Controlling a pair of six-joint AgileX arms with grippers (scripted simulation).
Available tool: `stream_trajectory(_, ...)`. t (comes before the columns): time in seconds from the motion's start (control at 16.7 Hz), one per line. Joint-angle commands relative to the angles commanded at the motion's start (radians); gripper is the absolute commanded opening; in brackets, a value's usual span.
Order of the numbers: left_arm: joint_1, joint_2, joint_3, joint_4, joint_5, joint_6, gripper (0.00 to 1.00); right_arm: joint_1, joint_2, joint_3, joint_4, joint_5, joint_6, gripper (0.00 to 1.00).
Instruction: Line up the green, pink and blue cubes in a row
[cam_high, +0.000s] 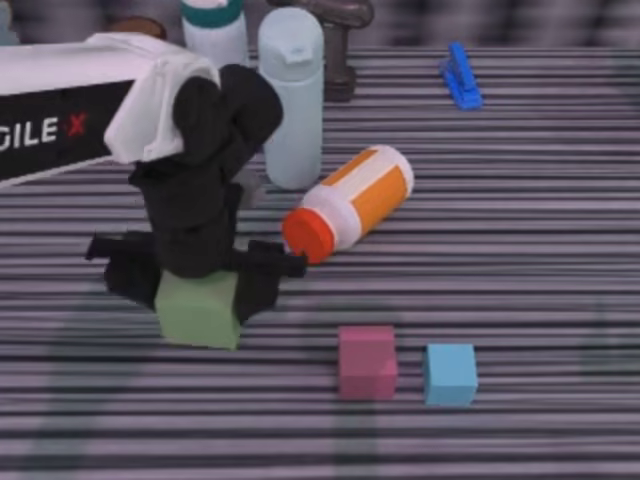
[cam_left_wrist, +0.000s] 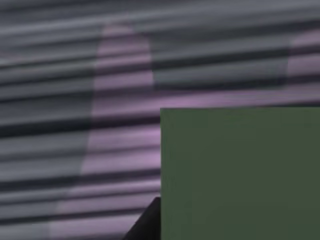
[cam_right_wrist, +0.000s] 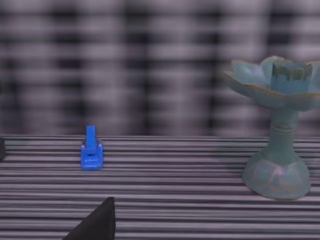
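The left claw (cam_high: 200, 275) sits right over the large pale green matte cube (cam_high: 199, 309) at the counter's (cam_high: 540, 250) left, fingers clamped on its sides. The small pink matte cube (cam_high: 367, 361) and smaller sky-blue matte cube (cam_high: 450, 374) lie to its right, so the green one likely needs carrying rightward beside the pink
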Motion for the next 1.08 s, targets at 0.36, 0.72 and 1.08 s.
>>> stream_trajectory(0.36,-0.116,-0.058,-0.027,0.007,-0.006,-0.245,0.0,0.0,0.0,0.0,0.0,0.0,0.0,1.0)
stream_trajectory(0.72,-0.113,-0.049,-0.036,0.024,-0.006,-0.246,0.0,0.0,0.0,0.0,0.0,0.0,0.0,1.0)
stream_trajectory(1.08,-0.112,0.031,-0.155,0.231,-0.005,-0.242,0.0,0.0,0.0,0.0,0.0,0.0,0.0,1.0)
